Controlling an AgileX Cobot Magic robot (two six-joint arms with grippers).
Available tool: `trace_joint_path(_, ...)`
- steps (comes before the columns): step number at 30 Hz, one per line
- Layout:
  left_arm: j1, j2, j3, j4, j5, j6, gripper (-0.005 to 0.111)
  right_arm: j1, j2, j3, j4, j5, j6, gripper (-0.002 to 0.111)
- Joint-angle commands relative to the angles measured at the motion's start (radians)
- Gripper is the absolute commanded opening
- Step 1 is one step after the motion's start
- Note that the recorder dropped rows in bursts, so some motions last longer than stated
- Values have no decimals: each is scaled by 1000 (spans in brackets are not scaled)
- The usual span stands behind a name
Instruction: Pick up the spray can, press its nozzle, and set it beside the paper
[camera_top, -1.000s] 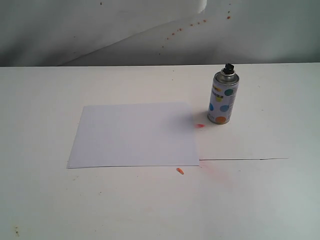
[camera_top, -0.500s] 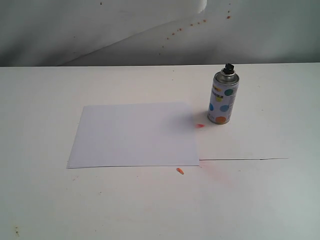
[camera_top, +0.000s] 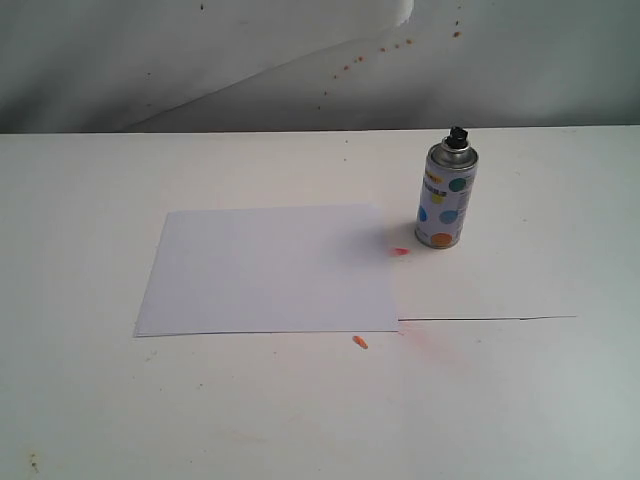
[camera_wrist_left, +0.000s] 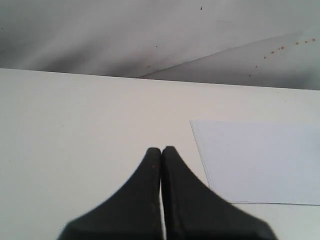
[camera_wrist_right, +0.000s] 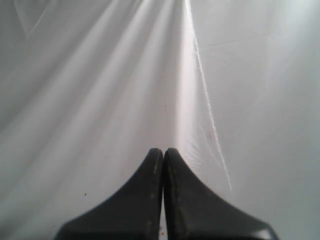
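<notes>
The small silver-white, colour-dotted spray can (camera_top: 447, 205) stands upright on the white table (camera_top: 100, 400), near the far right corner of the plain white rectangular paper (camera_top: 270, 268), apart from it. The exterior view shows neither arm. The left gripper (camera_wrist_left: 161, 150) has its black fingers pressed together, and so does the right gripper (camera_wrist_right: 163, 151), which faces only the creased white backdrop (camera_wrist_right: 100, 75).

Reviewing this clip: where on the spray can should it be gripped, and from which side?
Grip the spray can around the middle of its straight round body, from the side: it stands upright, clear of the paper. That leaves the black nozzle on top free. The right tool, shut, is probably nearer.
</notes>
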Motion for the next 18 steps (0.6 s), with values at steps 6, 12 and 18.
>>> trace_joint_path(6, 3, -4, 5, -15, 9, 40, 0, -5, -4, 0, -9, -10, 3, 0)
trace_joint_path(12, 3, -4, 5, -15, 54, 34, 0, -5, -4, 0, -9, -10, 3, 0)
trace_joint_path(18, 3, -4, 5, -15, 54, 34, 0, -5, -4, 0, -9, -10, 3, 0)
